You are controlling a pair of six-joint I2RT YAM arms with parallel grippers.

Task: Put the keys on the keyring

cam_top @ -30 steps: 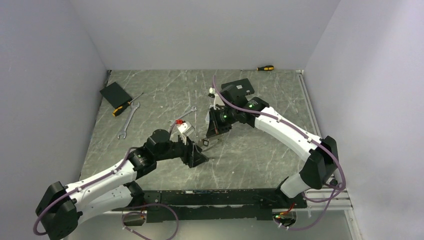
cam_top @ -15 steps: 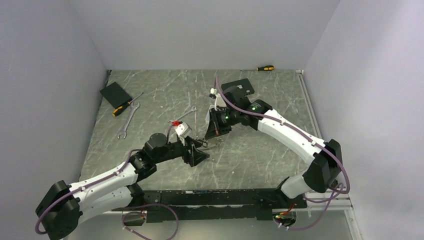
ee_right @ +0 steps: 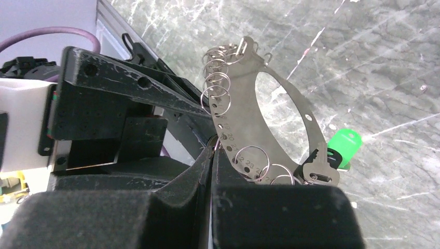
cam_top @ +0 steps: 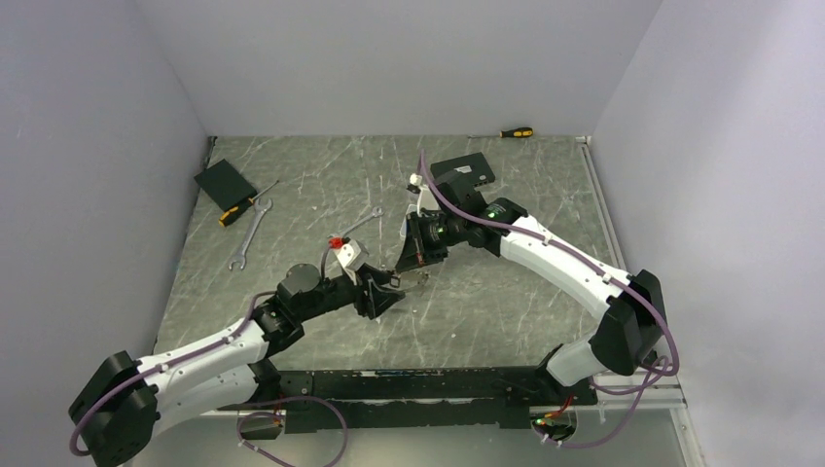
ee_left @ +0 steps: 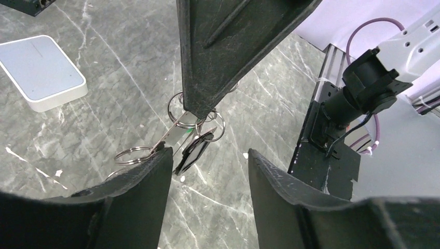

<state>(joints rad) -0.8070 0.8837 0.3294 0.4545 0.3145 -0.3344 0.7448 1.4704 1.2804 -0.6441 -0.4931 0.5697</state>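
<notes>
- Clamping the keyring (ee_right: 231, 142) by its edge, the right pincer (ee_right: 211, 150) is pressed shut on it above the middle of the desk (cam_top: 506, 311).
- Small split rings hang along the keyring, and a key (ee_right: 316, 170) with a green tag (ee_right: 345, 145) dangles at its lower end.
- The left pincer (ee_left: 207, 155) stands apart, empty, just left of the keyring and facing it.

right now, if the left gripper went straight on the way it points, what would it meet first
Probably the keyring pinched in the shut right gripper, with its dangling black tag: it sits straight ahead between the left gripper's open fingers. How near is unclear from these views.
</notes>
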